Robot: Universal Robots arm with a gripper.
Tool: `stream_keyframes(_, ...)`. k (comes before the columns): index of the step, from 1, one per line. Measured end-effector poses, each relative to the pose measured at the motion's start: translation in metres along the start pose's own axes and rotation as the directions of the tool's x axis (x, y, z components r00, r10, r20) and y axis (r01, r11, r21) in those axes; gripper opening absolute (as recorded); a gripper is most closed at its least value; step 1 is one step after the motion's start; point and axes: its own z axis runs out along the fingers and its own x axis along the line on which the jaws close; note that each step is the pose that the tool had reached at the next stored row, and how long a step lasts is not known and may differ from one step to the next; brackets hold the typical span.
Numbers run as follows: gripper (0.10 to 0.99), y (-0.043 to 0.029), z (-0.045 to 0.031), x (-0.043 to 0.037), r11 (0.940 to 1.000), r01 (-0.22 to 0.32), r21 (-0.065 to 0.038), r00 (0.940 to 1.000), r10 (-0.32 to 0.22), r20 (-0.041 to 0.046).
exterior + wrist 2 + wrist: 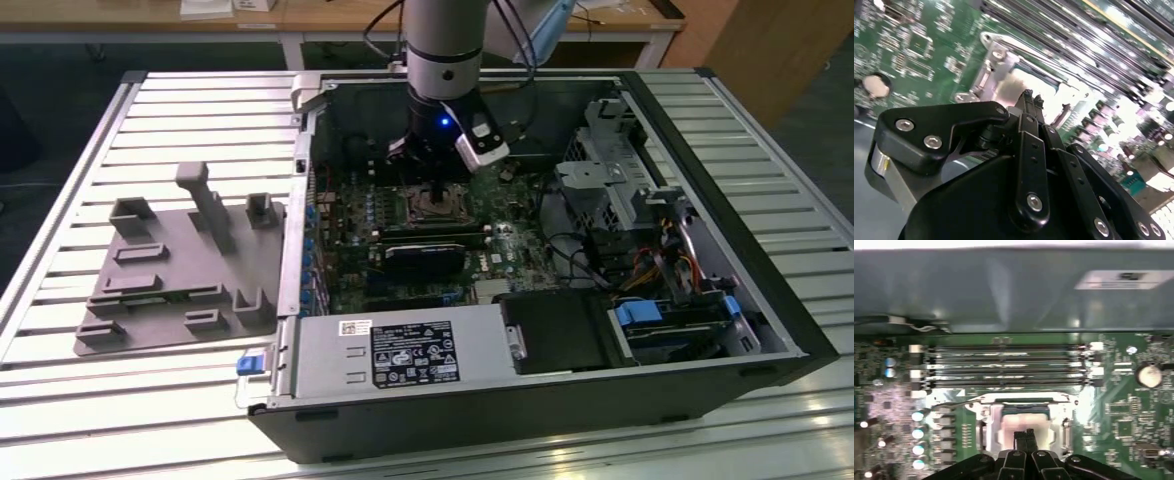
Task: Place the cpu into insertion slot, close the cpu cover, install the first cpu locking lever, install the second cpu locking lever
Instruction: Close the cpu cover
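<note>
Pale, silvery square cpu (1008,423) flat within the metal-rimmed insertion slot (984,431), closed pincer (1024,433) just above it

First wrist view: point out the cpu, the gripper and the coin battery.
cpu (1014,421): first wrist view, its bright metal top.
gripper (1024,435): first wrist view, between its fingertips.
coin battery (1148,375): first wrist view, middle of its round face.

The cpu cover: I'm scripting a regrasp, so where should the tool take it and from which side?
The cpu cover seems to lie flat around the silvery cpu, a thin frame with a window. I'd pinch one side bar across its width, window edge to outer edge, bringing the tool straight down from above.
</note>
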Motion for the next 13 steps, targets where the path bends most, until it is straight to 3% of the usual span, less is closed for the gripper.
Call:
stream_keyframes(3,0.102,0.0001,0.0001,-0.0049,1.0,0.0,0.0,1.0,0.0,0.0)
stream_keyframes(8,0.102,0.0002,-0.0001,-0.005,1.0,-0.01,0.0,1.0,0.01,0.0001)
stream_keyframes(13,0.102,0.0003,-0.0051,-0.0052,0.9996,-0.027,0.001,0.9996,0.027,0.0003)
